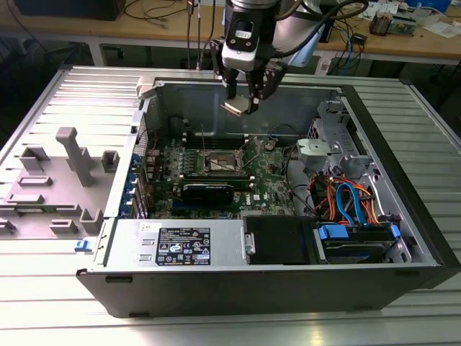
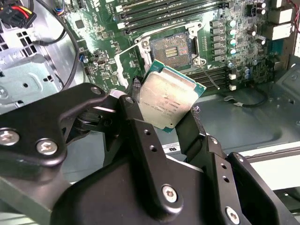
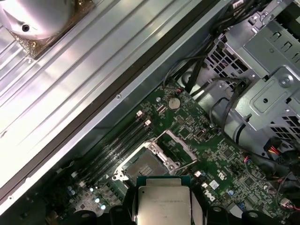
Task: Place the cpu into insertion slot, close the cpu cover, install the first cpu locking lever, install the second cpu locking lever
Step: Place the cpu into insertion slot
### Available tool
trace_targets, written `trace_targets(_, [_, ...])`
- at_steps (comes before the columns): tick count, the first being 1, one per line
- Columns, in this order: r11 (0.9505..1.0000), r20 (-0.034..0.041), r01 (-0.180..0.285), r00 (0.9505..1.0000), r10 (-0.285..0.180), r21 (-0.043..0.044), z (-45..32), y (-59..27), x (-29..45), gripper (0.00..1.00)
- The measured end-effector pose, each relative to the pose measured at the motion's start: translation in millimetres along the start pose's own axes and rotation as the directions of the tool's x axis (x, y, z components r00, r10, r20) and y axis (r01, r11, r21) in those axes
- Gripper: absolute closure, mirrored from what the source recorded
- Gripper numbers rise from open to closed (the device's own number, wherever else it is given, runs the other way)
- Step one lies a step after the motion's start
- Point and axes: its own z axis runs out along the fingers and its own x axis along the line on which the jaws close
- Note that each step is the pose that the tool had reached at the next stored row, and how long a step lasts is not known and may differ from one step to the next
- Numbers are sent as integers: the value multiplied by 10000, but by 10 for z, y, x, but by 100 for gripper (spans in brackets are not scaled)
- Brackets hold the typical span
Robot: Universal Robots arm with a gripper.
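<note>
jaws: clamped on the cpu [image 2: 169, 99] by its edges, chip tilted | cpu: in the air over the open computer case [image 1: 288, 285], well apart from the insertion slot [image 2: 169, 47] | cpu cover [image 2: 123, 65]: swung up, slot bare | risk: the tilted chip may seat skewed and bend socket pins, or slip from the thin edge grip
</note>
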Motion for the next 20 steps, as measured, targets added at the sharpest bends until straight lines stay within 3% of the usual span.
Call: trace_targets(20, [9936, 26, -1128, 9936, 1128, -19, 15, -24, 25, 45])
